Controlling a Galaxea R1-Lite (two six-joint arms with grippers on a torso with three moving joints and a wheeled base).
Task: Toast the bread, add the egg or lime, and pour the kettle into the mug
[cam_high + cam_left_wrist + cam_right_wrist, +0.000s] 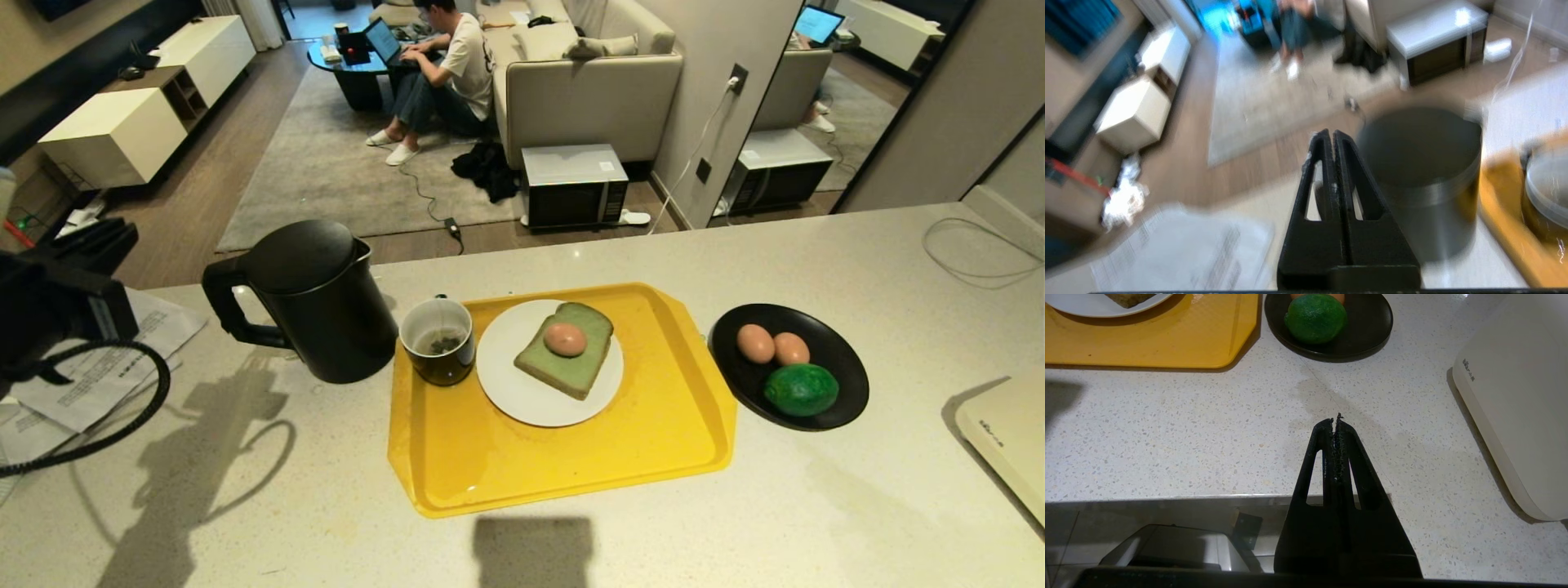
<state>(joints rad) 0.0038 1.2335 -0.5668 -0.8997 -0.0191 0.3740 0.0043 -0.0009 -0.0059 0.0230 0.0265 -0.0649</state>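
Observation:
The black kettle [314, 302] stands on the counter, just left of the yellow tray [571, 457]. On the tray are the dark mug [438, 339] and a white plate [522, 392] with the green bread [571, 359]; an egg [564, 338] lies on the bread. The lime [801, 389] and two more eggs [755, 343] sit in a black dish [841, 359]. My left gripper [1329, 134] is shut and empty, left of the kettle [1421, 163] and apart from it. My right gripper [1336, 422] is shut and empty over the counter's near edge.
Printed papers [98, 359] lie on the counter under the left arm [57, 302]. A cream-white appliance [1523, 396] sits at the counter's right end. A thin cable [980, 245] loops at the back right. A person sits on the floor far beyond the counter.

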